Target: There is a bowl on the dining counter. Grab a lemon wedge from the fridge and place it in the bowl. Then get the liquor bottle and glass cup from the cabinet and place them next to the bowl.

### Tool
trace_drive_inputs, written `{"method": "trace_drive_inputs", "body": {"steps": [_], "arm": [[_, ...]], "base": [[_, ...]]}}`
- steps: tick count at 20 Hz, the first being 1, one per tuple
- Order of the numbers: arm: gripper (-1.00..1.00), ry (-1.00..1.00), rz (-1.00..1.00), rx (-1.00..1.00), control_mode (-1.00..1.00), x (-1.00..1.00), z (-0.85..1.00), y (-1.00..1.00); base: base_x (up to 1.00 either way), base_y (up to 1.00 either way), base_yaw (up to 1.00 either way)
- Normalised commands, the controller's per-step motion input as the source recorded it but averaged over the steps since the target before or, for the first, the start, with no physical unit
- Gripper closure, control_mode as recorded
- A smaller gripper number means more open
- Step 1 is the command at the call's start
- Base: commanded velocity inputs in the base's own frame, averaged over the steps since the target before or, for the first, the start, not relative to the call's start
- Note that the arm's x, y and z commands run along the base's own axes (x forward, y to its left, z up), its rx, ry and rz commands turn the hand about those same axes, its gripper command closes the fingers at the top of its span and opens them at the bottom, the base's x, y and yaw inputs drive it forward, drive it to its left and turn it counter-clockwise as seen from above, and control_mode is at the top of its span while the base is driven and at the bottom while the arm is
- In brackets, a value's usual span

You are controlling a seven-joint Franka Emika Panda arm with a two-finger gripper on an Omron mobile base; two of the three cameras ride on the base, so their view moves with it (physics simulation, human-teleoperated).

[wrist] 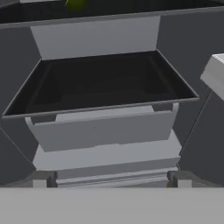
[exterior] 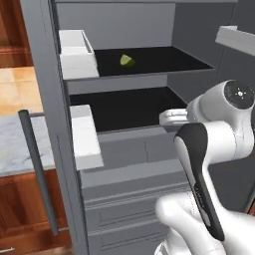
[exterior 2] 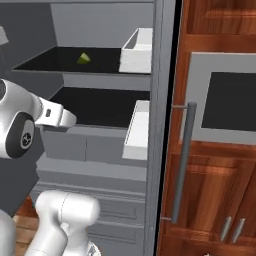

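The fridge stands open. A small yellow-green lemon wedge (exterior: 126, 60) (exterior 2: 83, 58) lies on the dark upper shelf (exterior: 164, 60), and it peeks in at the top edge of the hand view (wrist: 76, 3). My gripper (exterior: 168, 118) (exterior 2: 70, 119) (wrist: 109, 181) hovers in front of the lower shelf (wrist: 105, 83), below and nearer than the wedge. Its fingertips (wrist: 39, 180) stand wide apart with nothing between them. The bowl, liquor bottle and glass cup are out of view.
White door bins (exterior: 77, 52) (exterior: 85, 137) hang on the open fridge door, which carries a long grey handle (exterior: 37, 169). A grey drawer (wrist: 105, 131) sits under the lower shelf. To the right stand a built-in oven (exterior 2: 225, 100) and wooden cabinets (exterior 2: 210, 200).
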Motion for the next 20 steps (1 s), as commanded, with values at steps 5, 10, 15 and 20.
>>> {"method": "trace_drive_inputs", "body": {"steps": [5, 10, 15, 20], "arm": [[-1.0, 0.0, 0.0, 0.0, 1.0, 0.0, 0.0, 0.0], [-1.0, 0.0, 0.0, 0.0, 1.0, 0.0, 0.0, 0.0], [-1.0, 0.0, 0.0, 0.0, 1.0, 0.0, 0.0, 0.0], [-1.0, -0.21, 0.04, -0.03, -1.0, 0.05, 0.93, 0.0]], "base": [[0.6, 0.38, 0.0], [0.73, 0.3, 0.0], [0.81, 0.09, 0.0], [0.0, 0.0, 0.0]]}}
